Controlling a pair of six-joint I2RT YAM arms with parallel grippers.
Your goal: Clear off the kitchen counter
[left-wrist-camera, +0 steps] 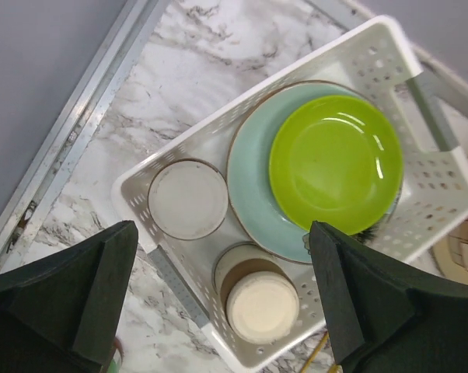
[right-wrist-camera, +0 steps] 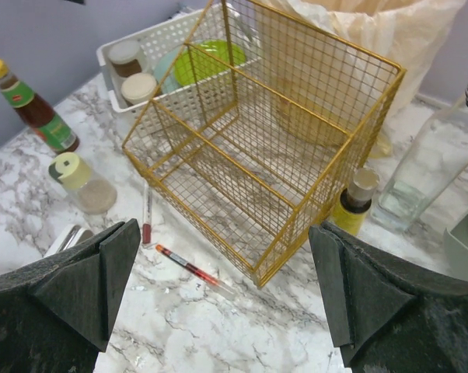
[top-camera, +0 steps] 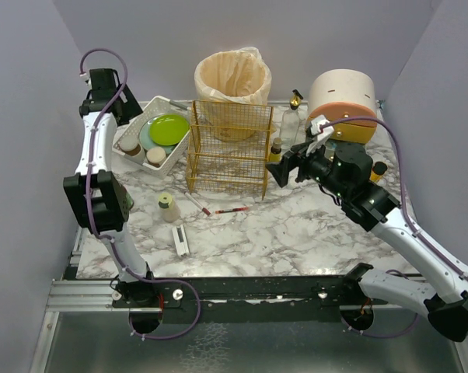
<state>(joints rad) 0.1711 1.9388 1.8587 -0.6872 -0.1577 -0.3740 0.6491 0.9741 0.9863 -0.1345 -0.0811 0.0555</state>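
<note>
Spread wide and empty, my left gripper (left-wrist-camera: 222, 229) hangs over the white slotted tray (left-wrist-camera: 358, 54), where a lime-green plate (left-wrist-camera: 335, 159) lies on a pale blue plate (left-wrist-camera: 249, 167). My right gripper (right-wrist-camera: 224, 229), also spread and empty, faces the yellow wire rack (right-wrist-camera: 265, 155). Beneath everything, the marble bench (top-camera: 296, 233) fills the middle of the top view, with a red pen (right-wrist-camera: 187, 266) lying at the rack's foot.

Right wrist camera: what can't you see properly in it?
- Glass bottle: top cut off by the right edge.
- White thing on the counter: mostly behind a finger of the right gripper.
- Green plate: partly screened by the yellow rack's wires.
- Sauce bottle label: too small to read.
</note>
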